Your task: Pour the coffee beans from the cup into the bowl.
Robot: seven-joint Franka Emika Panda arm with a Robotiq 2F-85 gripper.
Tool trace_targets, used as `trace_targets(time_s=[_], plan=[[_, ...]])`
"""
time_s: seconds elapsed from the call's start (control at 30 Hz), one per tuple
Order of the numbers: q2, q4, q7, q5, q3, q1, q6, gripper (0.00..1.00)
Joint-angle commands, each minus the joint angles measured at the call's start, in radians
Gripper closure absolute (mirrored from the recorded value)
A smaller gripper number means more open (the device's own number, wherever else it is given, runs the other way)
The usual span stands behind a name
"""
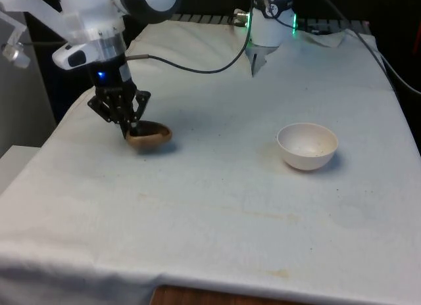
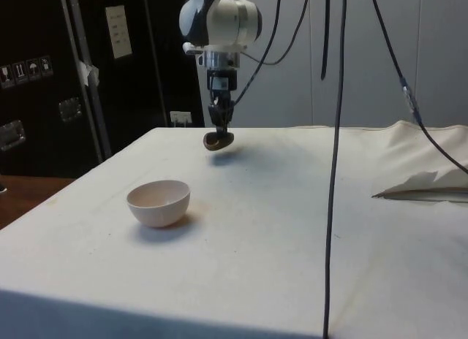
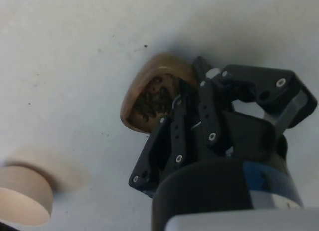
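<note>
The white cloth (image 1: 217, 213) covers the table. On it, well to the front view's right of the cup, sits the white bowl (image 1: 307, 146). The gripper (image 1: 129, 127) is clamped on the rim of the brown wooden cup (image 1: 150, 135), which holds coffee beans (image 3: 152, 99).

1. Bare cloth (image 1: 217, 206) is lying open between cup (image 1: 150, 135) and bowl (image 1: 307, 146); nothing is standing in that stretch.
2. Bowl is sitting well apart from cup, toward the front view's right, mouth up and uncovered from above.
3. Gripper (image 1: 130, 129) is gripping the cup's rim, taking up the room over it.
4. A black cable (image 2: 335, 164) is hanging across the side view, in front of the cloth.
5. Folded cloth (image 2: 424, 185) is bunching at the table's far end.
</note>
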Motion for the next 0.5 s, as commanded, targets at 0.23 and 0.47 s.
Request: trace_targets(time_s=[0.23, 0.47], plan=[[-0.043, -0.021, 0.025, -0.011, -0.007, 0.023, -0.016, 1.0], [-0.073, -0.035, 0.042, -0.017, -0.009, 0.041, -0.02, 1.0]])
